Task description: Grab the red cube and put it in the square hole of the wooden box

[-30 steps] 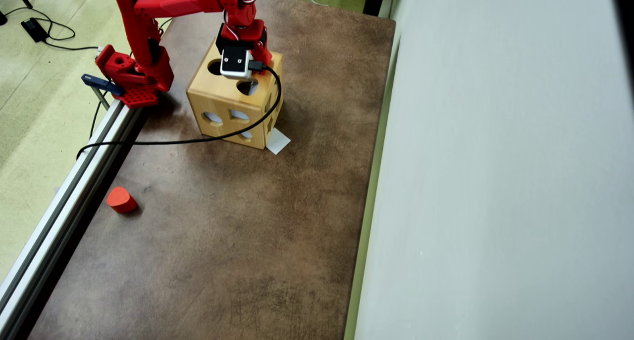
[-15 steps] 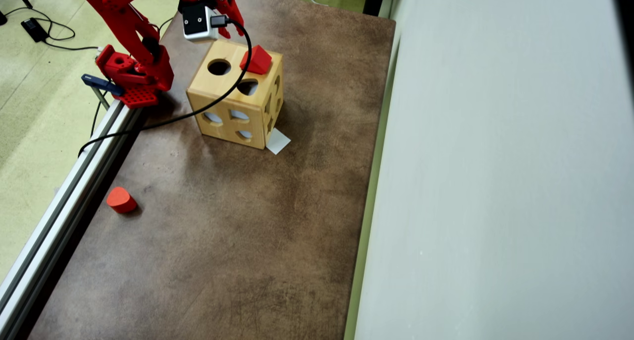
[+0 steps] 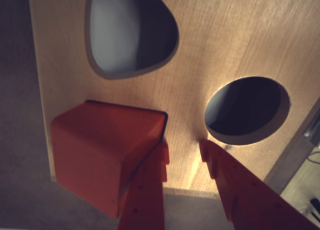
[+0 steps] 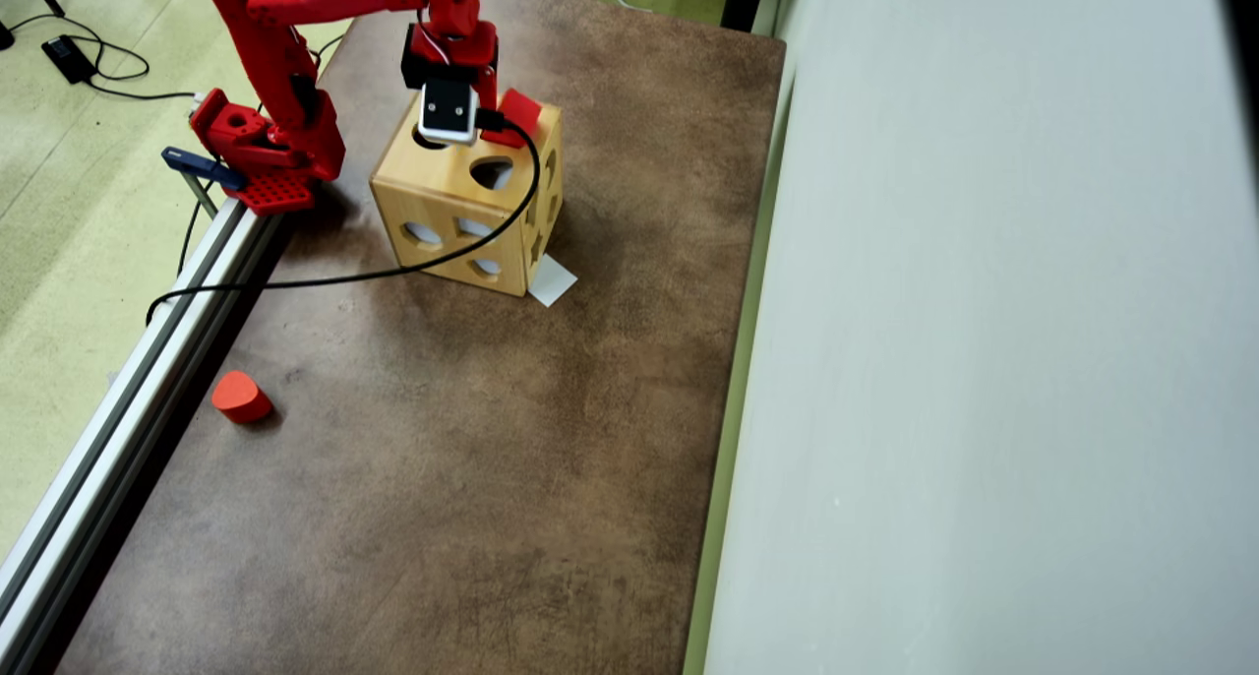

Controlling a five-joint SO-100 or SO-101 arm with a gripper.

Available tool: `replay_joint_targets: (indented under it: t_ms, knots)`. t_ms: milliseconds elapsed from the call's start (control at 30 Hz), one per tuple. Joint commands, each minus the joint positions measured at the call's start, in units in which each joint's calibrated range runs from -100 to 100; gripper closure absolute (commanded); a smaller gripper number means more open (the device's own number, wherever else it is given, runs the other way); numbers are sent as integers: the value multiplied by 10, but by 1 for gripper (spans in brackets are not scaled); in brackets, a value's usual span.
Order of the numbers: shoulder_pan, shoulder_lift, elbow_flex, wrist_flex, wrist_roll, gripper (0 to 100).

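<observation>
Currently, in the wrist view, the gripper (image 3: 182, 152) stands nearest the camera, jaws narrowly parted and holding nothing; one fingertip lies against the side of the red cube (image 3: 100, 150). The red cube sits tilted on the top face of the wooden box (image 3: 220, 45), one corner dipped into the square hole (image 3: 162, 121), of which only a dark edge shows. It is lodged, not seated.

Handling judgement: the cube looks rigid, light and smooth-faced, with sharp edges; it should not deform but may slip or jam if tilted. Grip it across two opposite flat faces, near mid-height, and square it to the opening.

Farther on lie the round opening (image 3: 247, 110) and the rounded teardrop opening (image 3: 132, 30).

In the overhead view, the cube (image 4: 518, 114) rests at the box's far top corner; an orange-red block (image 4: 241, 398) lies well apart on the worktop (image 4: 472, 478).
</observation>
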Motion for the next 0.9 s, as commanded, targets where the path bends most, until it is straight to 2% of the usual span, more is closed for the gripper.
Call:
replay_joint_targets:
  t_ms: [0,100,200,500,867]
  knots:
    - [4,33,-1,-42,3,88]
    - [-4,7,0,-1,15,88]
    - [-19,-35,-2,72,51,88]
    - [-21,-188,-8,70,72,88]
    - [-14,-644,19,69,66,88]
